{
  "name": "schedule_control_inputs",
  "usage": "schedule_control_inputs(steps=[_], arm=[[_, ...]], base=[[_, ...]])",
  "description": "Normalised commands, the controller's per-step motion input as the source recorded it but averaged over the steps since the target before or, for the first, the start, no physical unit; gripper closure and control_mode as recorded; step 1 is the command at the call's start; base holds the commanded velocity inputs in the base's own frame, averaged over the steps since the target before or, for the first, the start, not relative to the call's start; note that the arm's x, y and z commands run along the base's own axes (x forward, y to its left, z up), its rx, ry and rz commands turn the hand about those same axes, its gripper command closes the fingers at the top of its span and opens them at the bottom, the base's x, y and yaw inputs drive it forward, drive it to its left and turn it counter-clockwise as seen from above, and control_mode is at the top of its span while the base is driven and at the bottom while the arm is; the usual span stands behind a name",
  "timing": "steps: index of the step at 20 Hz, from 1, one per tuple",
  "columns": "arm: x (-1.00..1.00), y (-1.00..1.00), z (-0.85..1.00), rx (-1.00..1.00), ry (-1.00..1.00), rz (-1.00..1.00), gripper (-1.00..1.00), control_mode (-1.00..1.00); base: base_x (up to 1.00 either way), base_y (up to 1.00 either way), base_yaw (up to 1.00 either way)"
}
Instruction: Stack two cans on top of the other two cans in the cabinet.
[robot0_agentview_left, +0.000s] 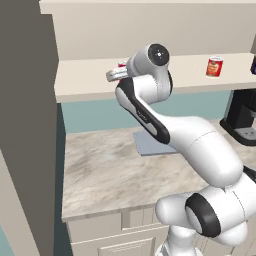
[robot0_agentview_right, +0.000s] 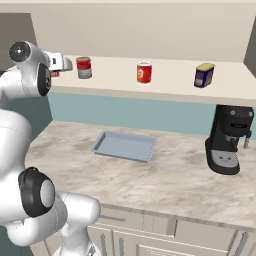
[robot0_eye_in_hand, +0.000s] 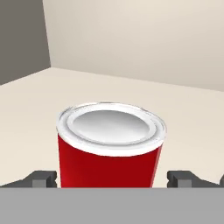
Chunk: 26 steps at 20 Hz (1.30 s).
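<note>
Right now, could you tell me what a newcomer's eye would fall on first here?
The red can fills the hand view, between the open hand's tips. The white arm reaches up to the cabinet shelf, where more cans stand in a row. A black coffee machine stands on the counter.

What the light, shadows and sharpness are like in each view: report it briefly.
Hand view: even, soft light; the red can is sharp, with a pale sheen on its silver lid and no hard shadow. Left base view: flat light, a dim wall at left, edges slightly soft. Right base view: the coffee machine throws little shadow on the counter.
</note>
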Motion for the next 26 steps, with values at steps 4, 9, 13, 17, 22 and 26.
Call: schedule_control_inputs(steps=[4, 9, 13, 17, 22, 26], arm=[[0.21, 0.05, 0.00, 0.00, -0.01, 0.00, -1.00, -1.00], [0.12, 0.05, 0.00, 0.00, 0.00, 0.00, -1.00, -1.00], [0.00, 0.07, -0.04, 0.00, 0.00, 0.00, 1.00, -1.00], [-0.02, 0.02, -0.13, 0.02, 0.00, 0.00, 1.00, -1.00], [-0.15, 0.00, -0.07, 0.01, -0.01, 0.00, 1.00, -1.00], [-0.32, 0.03, 0.18, 0.00, -0.14, 0.00, 1.00, -1.00]], base=[[0.00, 0.00, 0.00], [0.00, 0.00, 0.00], [0.00, 0.00, 0.00], [0.00, 0.00, 0.00], [0.00, 0.00, 0.00], [0.00, 0.00, 0.00]])
